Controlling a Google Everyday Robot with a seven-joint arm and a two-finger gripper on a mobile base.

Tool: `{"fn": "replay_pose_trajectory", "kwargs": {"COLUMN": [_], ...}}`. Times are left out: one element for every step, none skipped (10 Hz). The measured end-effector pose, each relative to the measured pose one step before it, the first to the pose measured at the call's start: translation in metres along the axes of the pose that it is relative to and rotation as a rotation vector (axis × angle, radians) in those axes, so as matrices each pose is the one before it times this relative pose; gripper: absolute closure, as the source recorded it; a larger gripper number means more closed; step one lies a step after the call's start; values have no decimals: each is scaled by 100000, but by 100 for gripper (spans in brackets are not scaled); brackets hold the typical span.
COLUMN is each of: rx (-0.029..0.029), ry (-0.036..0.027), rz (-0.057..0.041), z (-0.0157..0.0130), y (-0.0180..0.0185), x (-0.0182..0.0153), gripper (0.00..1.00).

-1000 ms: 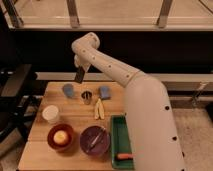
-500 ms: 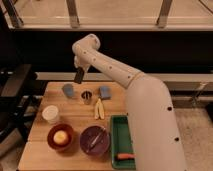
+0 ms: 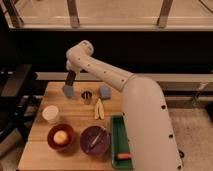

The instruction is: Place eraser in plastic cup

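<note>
- The gripper [image 3: 70,79] hangs at the table's far-left corner, pinching the flat black rectangular eraser [image 3: 70,80] upright, right above the small blue-grey translucent plastic cup [image 3: 68,91]
- To do this well, I'd centre the bar's lower end over the rim before letting go; off-centre, it could tip the light tumbler
- The eraser looks dark, slim and stiff, its bottom edge nearly at the cup's mouth

The eraser [image 3: 70,79], a flat black bar, hangs near-upright in the gripper [image 3: 71,75], its lower end at the rim of the blue-grey plastic cup [image 3: 68,91].
</note>
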Motion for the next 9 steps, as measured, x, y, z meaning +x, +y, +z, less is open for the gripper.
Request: {"fn": "replay_pose_trajectory", "kwargs": {"rx": [723,486,179,-168,-483,-814,-701,-687,-588], "ry": [-352,-498,-630,-491,-1306,-824,-391,-368,-638], "rz": [-1711,-1463,-177,607,754,374,803,798,704], "z": [509,486,532,376,734,490,264,197,263], "y": [-653,-462,253,412,459,377,397,346,243], "x": [-480,-366,19,77,-372,-288,-78,-65,-243], "gripper": [100,100,100,100,95,86,77,72,71]}}
